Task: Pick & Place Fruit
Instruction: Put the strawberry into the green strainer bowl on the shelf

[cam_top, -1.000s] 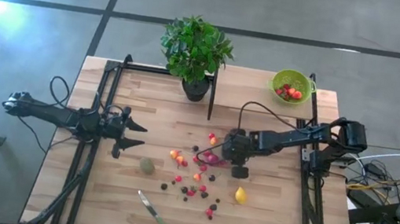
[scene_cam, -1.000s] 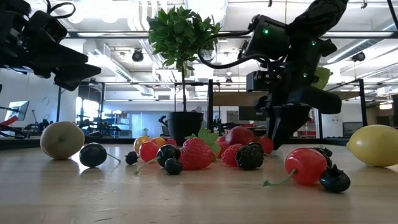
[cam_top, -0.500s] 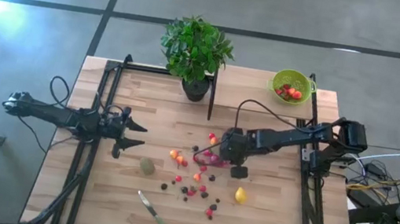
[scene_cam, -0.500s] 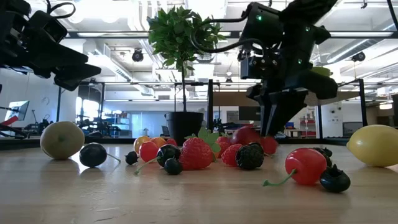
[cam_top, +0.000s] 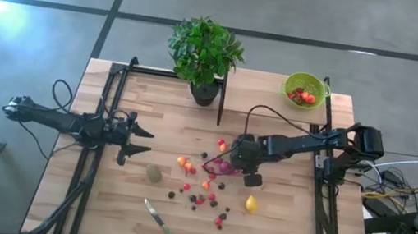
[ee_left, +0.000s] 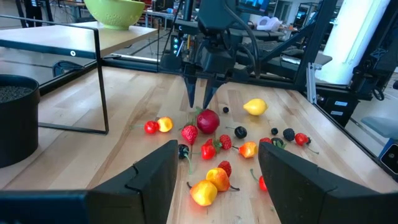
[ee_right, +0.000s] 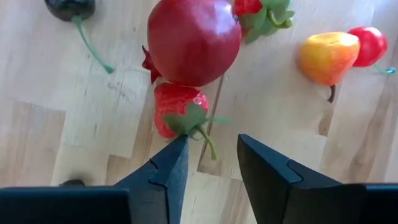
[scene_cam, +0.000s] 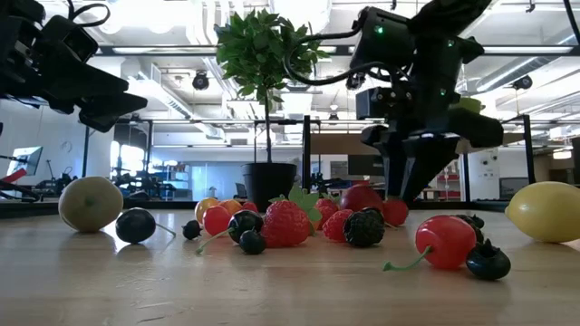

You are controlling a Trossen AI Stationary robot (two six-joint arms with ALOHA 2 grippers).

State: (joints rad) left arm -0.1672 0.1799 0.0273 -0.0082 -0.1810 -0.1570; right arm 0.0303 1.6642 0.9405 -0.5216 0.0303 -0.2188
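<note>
The wooden bench point(cam_top: 275, 227) carries everything, with the fruit scattered across its middle. At its 12 o'clock edge stands a potted plant point(cam_top: 204, 54), and toward 1 o'clock a lime-green bowl point(cam_top: 304, 90) holds a few red fruits.

The right arm reaches in from 3 o'clock, and the right gripper point(cam_top: 241, 163) points down over the cluster; its fingers point(ee_right: 267, 177) are spread a little, holding nothing, just above a strawberry point(ee_right: 179, 115) that lies against a large dark-red round fruit point(ee_right: 194, 38). An orange-yellow fruit point(ee_right: 328, 56) lies near them.

The left arm waits at 9 o'clock, the left gripper point(cam_top: 139, 141) raised off the bench with its fingers spread and empty.

At 6 o'clock of the left gripper, near it, sits the dull-green kiwi-like ball point(cam_top: 153, 173). Further toward 6 o'clock lies a green-handled knife point(cam_top: 163, 225).

The yellow lemon point(cam_top: 251, 204) rests at 5 o'clock of the right gripper, apart from the berries. The red and orange berries point(cam_top: 185, 164) and dark berries point(cam_top: 213, 203) spread between the kiwi-like ball and the lemon.
</note>
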